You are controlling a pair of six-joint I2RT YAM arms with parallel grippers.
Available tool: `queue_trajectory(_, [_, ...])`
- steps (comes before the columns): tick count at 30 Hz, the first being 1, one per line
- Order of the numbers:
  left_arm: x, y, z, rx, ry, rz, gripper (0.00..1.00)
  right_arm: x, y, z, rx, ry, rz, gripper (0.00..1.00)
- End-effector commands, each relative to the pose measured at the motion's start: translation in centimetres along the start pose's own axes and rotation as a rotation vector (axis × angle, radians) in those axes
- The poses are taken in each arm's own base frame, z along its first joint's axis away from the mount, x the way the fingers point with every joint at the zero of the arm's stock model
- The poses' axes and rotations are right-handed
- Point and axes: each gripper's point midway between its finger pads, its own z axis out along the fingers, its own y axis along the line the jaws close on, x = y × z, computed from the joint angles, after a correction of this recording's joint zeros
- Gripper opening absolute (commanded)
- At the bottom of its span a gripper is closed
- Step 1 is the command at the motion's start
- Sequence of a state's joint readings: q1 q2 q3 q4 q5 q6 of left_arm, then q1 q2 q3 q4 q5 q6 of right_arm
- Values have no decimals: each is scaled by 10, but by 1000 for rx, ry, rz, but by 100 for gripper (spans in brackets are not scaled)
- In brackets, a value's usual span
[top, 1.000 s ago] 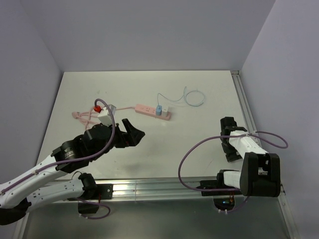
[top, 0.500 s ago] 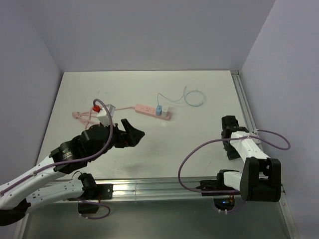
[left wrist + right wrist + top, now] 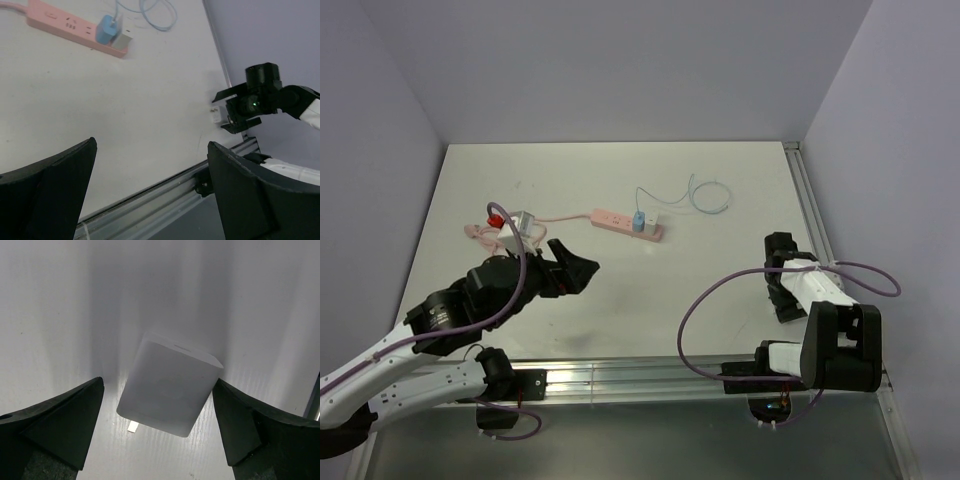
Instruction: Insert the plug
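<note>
Plug (image 3: 638,222): found standing on the pink power strip (image 3: 610,217) near its right-hand end, mid-desk and toward the far edge. Its thin cable (image 3: 705,205) is looped off toward the far right corner of the desk (image 3: 620,180). It appears seated in a socket, but this cannot be confirmed from the views.

Left gripper (image 3: 575,258): released, fingers spread wide, nothing held. It is held above the desk on the near-left side of the strip. The plug lies ahead of it and to its right, well apart. The strip's long axis is seen running left to right and tilting toward the near edge at the right.

Right gripper (image 3: 157,381): released, at the right edge of the desk, well apart from the strip. Its fingers straddle a white charger cube (image 3: 175,372) lying on its side, with a gap on the left side only. One metal prong is seen at the cube's lower end.

The left arm is judged nearer the plug. The right gripper is judged set to close on the cube.
</note>
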State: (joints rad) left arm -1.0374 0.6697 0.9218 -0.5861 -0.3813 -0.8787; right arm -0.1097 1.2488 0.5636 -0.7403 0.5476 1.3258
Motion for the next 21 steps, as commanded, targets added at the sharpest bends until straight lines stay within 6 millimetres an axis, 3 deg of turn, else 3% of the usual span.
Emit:
queue_trajectory(1, [-13,33,-4,-173,-83,-51,95,-15,21,-6,-78,-41,-43,96])
queue_trajectory(3, [-24,46,-6,-258,-146,-79,97,-21,26,-11,-91,-54,-63,98])
queue_trajectory(5, [-21,60,-3,-356,-142,-65,100,-26,27,-14,-97,-69,-83,98])
queue_trajectory(7, [-23,62,-1,-402,-129,-30,100,-31,27,-19,-107,-87,-84,98])
queue_trajectory(13, [-11,83,43,-506,-5,70,99,-28,43,-46,-191,-105,-164,100])
queue_trajectory(14, [-16,98,53,-533,-25,35,99,-32,52,-57,-214,-119,-160,100])
queue_trajectory(16, [-19,112,61,-546,-20,-4,99,-27,53,-74,-216,-158,-239,100])
queue_trajectory(19, [-26,156,66,-684,-66,-123,99,-21,60,-95,-234,-161,-276,100])
queue_trajectory(20, [-36,179,61,-773,-107,-186,100,-14,66,-107,-274,-161,-305,100])
queue_trajectory(21, [-32,196,54,-859,-106,-232,100,-11,65,-111,-284,-161,-321,100])
